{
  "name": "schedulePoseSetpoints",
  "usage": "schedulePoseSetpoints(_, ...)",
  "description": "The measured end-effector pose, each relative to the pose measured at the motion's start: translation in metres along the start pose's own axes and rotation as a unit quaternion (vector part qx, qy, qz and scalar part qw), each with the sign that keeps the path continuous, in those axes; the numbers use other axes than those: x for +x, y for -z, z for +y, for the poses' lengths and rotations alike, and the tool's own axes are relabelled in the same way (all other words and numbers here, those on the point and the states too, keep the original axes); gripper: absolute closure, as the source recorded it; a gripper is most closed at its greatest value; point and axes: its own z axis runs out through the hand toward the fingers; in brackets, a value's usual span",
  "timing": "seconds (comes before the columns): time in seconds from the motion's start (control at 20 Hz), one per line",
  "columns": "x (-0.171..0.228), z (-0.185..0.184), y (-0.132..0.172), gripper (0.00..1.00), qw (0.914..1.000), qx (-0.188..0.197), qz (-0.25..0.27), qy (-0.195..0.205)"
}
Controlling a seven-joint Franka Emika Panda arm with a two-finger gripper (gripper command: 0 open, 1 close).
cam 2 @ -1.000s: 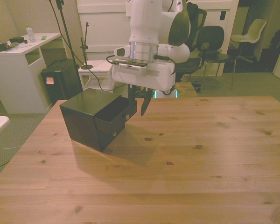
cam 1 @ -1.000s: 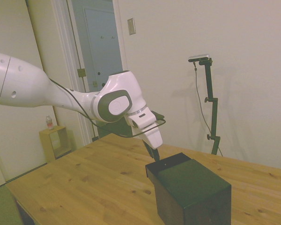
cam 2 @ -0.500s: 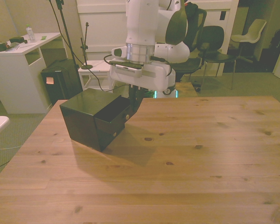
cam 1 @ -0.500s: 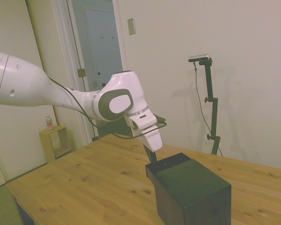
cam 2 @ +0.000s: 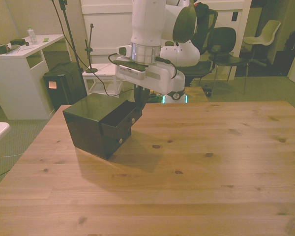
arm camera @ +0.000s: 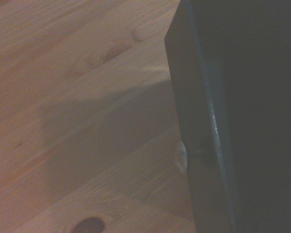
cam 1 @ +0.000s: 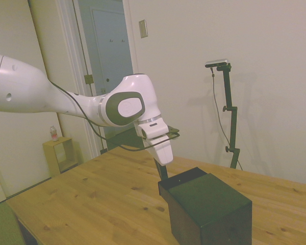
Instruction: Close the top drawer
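Note:
The small glossy black cabinet (cam 2: pixel 86 123) (cam 1: pixel 209 206) stands on the wooden table (cam 2: pixel 196 162) toward the front view's left. Its top drawer (cam 2: pixel 119 118) (cam 1: pixel 183 176) sticks out a short way past the cabinet body. My gripper (cam 2: pixel 139 104) (cam 1: pixel 163 171) points down at the far end of the drawer's front, close against it, and is closed with nothing held. The wrist view shows the drawer's black front edge (arm camera: pixel 203 121) and a small pale knob (arm camera: pixel 182 156) over the table top. A lower drawer knob (cam 2: pixel 121 141) shows below.
Bare tabletop stretches to the front view's right and toward the near edge (cam 2: pixel 147 231). Behind the table stand a white desk (cam 2: pixel 19 64), a black bin (cam 2: pixel 64 83) and chairs (cam 2: pixel 221 46). A wall and door (cam 1: pixel 109 46) lie beyond in the side view.
The hand has turned and shifted toward the front view's left, from beside the drawer's end to right against its front. The drawer front seems to sit slightly further in.

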Motion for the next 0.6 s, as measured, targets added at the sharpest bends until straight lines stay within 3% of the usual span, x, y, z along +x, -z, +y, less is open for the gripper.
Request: schedulePoseSetpoints(0.6, 0.023, 0.009, 0.001, 1.0, 0.9952, -0.088, 0.015, -0.039)
